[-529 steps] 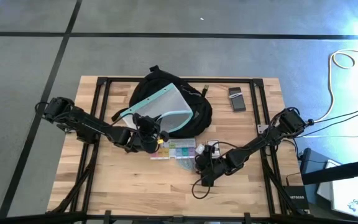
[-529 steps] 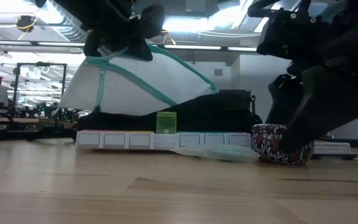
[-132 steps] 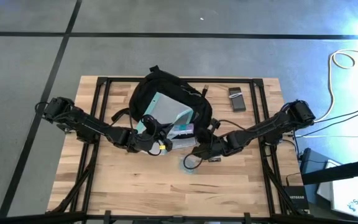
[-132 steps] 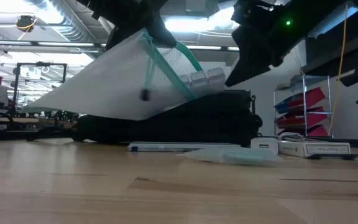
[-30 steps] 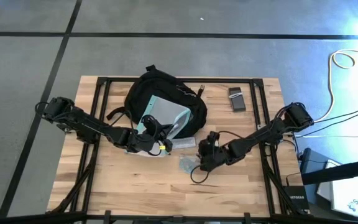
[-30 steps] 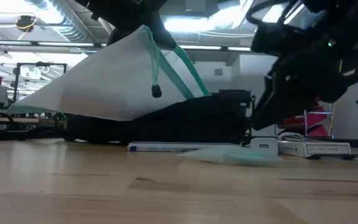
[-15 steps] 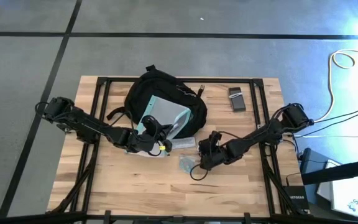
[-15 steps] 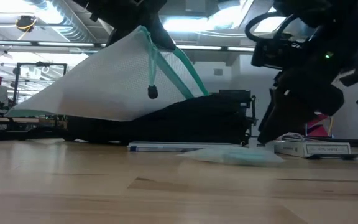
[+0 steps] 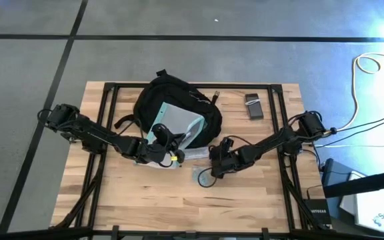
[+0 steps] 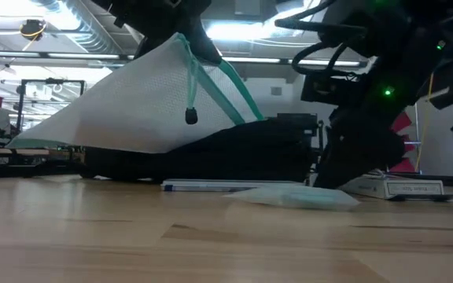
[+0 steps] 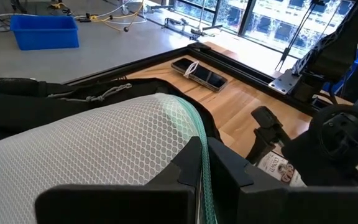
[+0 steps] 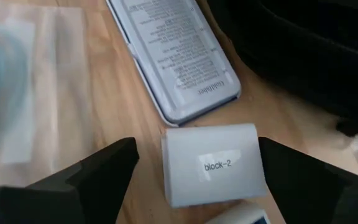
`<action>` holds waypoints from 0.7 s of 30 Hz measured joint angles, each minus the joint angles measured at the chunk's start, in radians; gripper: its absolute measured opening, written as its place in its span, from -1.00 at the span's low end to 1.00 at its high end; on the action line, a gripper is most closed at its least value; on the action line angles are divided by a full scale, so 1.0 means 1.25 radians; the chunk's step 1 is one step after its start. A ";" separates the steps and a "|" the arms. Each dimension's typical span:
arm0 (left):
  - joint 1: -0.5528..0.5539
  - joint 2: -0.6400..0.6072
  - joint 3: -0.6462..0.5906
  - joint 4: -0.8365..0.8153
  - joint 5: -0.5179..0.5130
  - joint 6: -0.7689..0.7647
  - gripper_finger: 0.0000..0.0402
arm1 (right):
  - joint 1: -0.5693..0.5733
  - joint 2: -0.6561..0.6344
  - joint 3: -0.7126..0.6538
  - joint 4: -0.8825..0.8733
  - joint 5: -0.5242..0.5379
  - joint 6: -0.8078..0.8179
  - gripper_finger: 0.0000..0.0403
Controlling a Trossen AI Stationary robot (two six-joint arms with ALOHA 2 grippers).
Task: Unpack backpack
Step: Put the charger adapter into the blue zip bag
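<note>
Behind both grippers, toward the far edge of the light wooden slatted table, the large black soft fabric backpack is lying slumped. A translucent white mesh zip pouch with teal edging is being held up over the backpack's front by the left gripper, whose fingers are being kept pinched together on the pouch's teal seam. Directly under the right gripper, a small white block labelled "block-2" is being straddled by the spread fingers, which are not touching it. Just ahead of that gripper, a flat pale grey rectangular printed case is lying on the wood, one end close to the white block. Beside the same gripper, away from the backpack, a clear plastic bag with something pale blue inside is lying flat. Well off toward the far right corner, a small dark phone-like slab is resting.
</note>
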 joint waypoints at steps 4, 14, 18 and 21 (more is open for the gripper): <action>0.000 0.000 0.000 -0.001 0.000 0.000 -0.97 | 0.001 0.001 0.000 0.008 -0.004 -0.010 0.53; 0.000 0.000 0.000 -0.001 0.000 0.000 -0.97 | 0.001 0.002 0.000 0.012 -0.020 -0.023 0.06; 0.000 0.000 0.000 -0.001 0.000 0.000 -0.97 | 0.001 0.002 0.000 0.012 -0.020 -0.029 0.10; 0.000 0.000 0.000 -0.001 0.000 0.000 -0.97 | 0.001 0.000 -0.001 0.010 -0.020 -0.031 0.18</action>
